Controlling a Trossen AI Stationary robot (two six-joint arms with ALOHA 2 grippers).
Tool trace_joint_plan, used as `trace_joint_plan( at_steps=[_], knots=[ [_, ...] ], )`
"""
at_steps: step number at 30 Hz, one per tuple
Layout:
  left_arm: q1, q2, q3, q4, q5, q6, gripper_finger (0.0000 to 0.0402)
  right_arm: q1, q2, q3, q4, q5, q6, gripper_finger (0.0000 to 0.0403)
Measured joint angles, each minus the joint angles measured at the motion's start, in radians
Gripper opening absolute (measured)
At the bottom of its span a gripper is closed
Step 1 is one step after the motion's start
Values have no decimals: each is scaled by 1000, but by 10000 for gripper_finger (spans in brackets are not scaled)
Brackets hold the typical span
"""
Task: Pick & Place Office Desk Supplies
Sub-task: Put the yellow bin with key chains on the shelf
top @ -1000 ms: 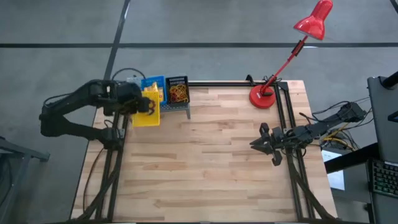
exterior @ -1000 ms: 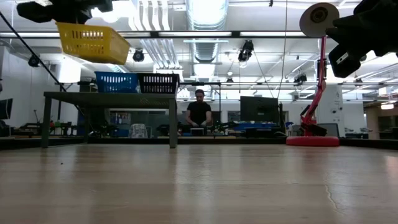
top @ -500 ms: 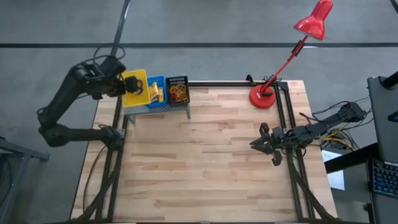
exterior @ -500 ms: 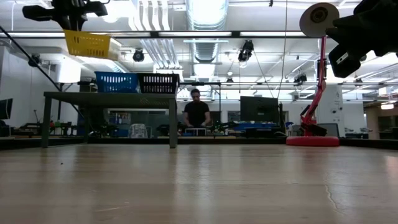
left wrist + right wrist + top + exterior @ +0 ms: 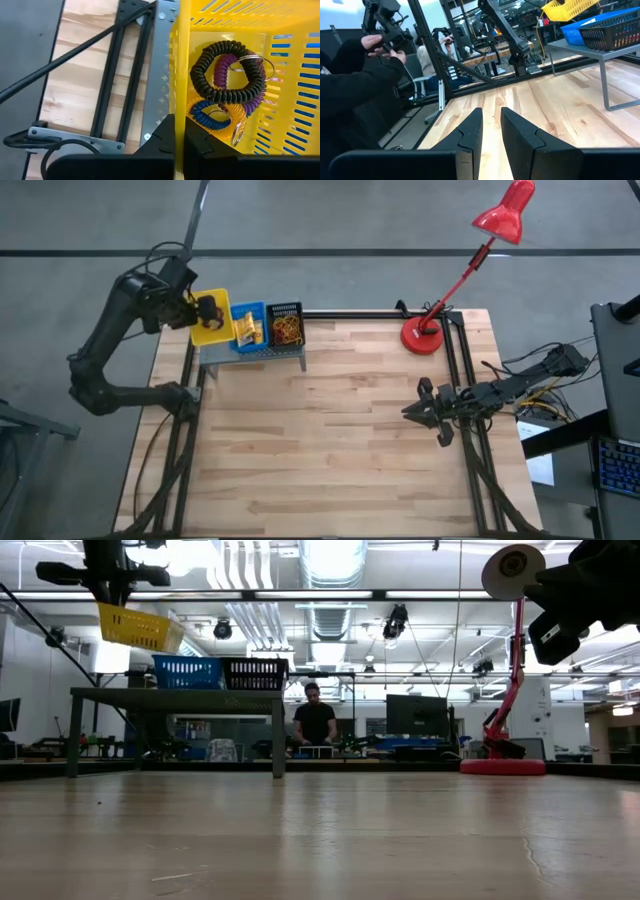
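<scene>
One yellow slotted plastic bin [image 5: 212, 320] pinched at rim by left gripper [image 5: 200, 310]; keep level, lower onto grey metal shelf [image 5: 255, 354] w/o spilling coils. Right gripper [image 5: 418, 411] idle, fingers slightly apart.

A pale butcher-block wooden table [image 5: 330, 430] on a black frame carries a small grey metal shelf stand [image 5: 255, 356] at its far left corner and the red lamp's round base [image 5: 423, 335] far right.

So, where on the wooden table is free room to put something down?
The wooden table is bare from the grey metal shelf to the near edge, and across to the right gripper. It is crowded at the far left, where the left gripper holds the yellow plastic bin.
</scene>
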Motion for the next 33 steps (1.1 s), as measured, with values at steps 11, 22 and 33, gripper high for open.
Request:
trace_joint_plan(
  at_steps=[11,22,33],
  knots=[
    [97,92,0,1,-11,43,6,0,0,0,0,0,0,68],
    [163,40,0,0,5,77,6,0,0,0,0,0,0,68],
    [168,37,-4,1,29,127,6,0,0,0,0,0,0,68]
  ],
)
